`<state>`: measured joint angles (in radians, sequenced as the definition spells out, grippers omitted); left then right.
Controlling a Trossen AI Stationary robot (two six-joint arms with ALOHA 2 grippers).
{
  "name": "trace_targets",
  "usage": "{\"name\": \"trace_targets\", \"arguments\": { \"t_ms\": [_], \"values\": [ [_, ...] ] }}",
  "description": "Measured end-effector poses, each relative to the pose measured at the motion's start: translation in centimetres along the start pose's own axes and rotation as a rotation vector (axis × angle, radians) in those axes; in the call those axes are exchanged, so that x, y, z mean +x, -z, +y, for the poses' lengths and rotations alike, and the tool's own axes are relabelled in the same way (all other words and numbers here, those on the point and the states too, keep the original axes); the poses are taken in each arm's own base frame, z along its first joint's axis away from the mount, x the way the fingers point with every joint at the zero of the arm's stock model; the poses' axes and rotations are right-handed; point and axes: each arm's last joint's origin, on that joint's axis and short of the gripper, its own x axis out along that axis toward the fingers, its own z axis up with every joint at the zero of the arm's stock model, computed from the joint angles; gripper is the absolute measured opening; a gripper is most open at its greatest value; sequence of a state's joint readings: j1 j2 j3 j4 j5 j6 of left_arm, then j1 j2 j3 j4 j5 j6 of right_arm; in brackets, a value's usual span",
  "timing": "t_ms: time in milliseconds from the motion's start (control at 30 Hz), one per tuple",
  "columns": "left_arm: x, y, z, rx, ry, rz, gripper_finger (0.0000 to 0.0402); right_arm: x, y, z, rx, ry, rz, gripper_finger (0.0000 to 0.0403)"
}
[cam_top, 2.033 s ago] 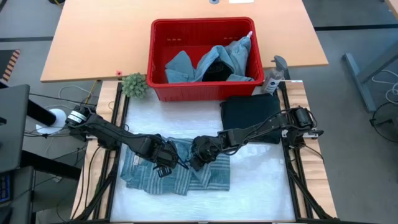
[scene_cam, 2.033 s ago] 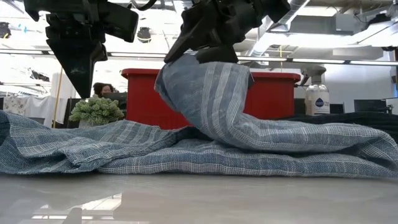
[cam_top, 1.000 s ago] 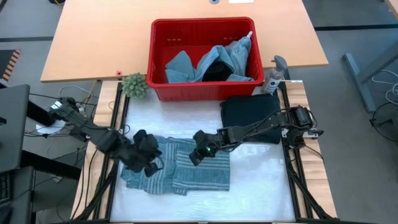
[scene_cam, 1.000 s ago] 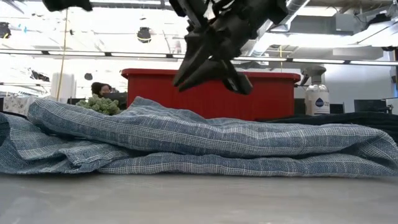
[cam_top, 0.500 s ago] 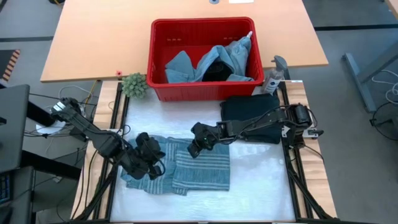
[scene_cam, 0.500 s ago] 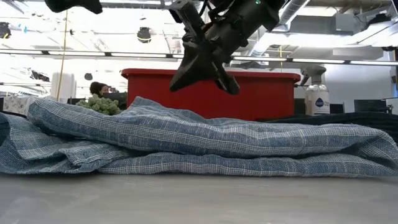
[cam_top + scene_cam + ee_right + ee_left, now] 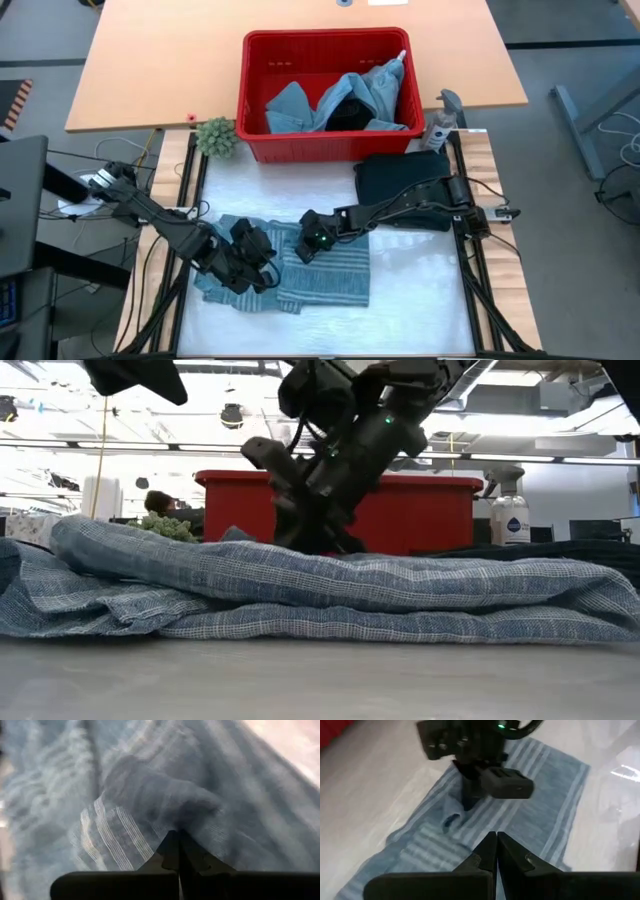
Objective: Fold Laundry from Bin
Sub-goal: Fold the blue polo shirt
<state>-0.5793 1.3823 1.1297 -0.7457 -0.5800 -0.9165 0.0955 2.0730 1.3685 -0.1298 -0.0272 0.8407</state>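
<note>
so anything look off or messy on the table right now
The striped cloth is only half tidy: its right part lies flat, while its left side is rumpled under the left gripper. Nothing spilled or damaged.

The striped cloth (image 7: 320, 275), blue-grey with pale bands, lies half-folded and rumpled on the white table surface, near the front. A dark garment (image 7: 400, 178) lies folded flat behind it to the right, beside the bin (image 7: 325, 148). The bin is red, rectangular, solid-walled, and upright at the rear. Inside it lie crumpled light blue denim pieces (image 7: 290, 105) around a black piece (image 7: 345, 112).
</note>
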Motion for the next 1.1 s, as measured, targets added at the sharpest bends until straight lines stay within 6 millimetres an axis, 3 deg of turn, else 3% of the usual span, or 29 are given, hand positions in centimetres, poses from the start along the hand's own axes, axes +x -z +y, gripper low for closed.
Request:
{"name": "trace_targets", "arguments": {
  "t_ms": [167,267,500,600,700,800,900,1100],
  "values": [
    [1.5,0.4,-0.9,0.011,-0.005,0.007,0.0,-1.1,-0.4,0.4,-0.011,-0.003,-0.016,0.0019],
    [2.5,0.7,-1.5,0.035,-0.008,0.008,0.0,-2.9,-1.4,1.1,-0.017,-0.039,-0.056,0.0022],
    [6.5,2.3,-2.6,0.103,-0.151,-0.046,0.0,-10.6,-2.7,3.2,-0.036,-0.026,-0.181,0.0025],
    [9.0,2.6,-3.4,0.117,-0.151,-0.092,0.0,-13.9,-2.3,3.7,-0.046,0.047,-0.224,0.0021],
    [11.6,3.1,-4.0,0.114,-0.071,-0.12,0.0,-15.7,-0.9,3.9,-0.055,0.146,-0.218,0.0021],
    [13.7,4.2,-3.7,0.1,-0.046,-0.108,0.0,-16.4,1.4,4.4,-0.072,0.235,-0.193,0.0024],
    [14.3,4.9,-2.9,0.064,-0.117,-0.135,0.0,-16.4,4.1,5.3,-0.093,0.307,-0.186,0.0023],
    [14.9,6.8,-1.2,0.046,-0.151,-0.092,0.0,-12.3,9.4,6.5,-0.186,0.388,-0.106,0.002]
  ]
}}
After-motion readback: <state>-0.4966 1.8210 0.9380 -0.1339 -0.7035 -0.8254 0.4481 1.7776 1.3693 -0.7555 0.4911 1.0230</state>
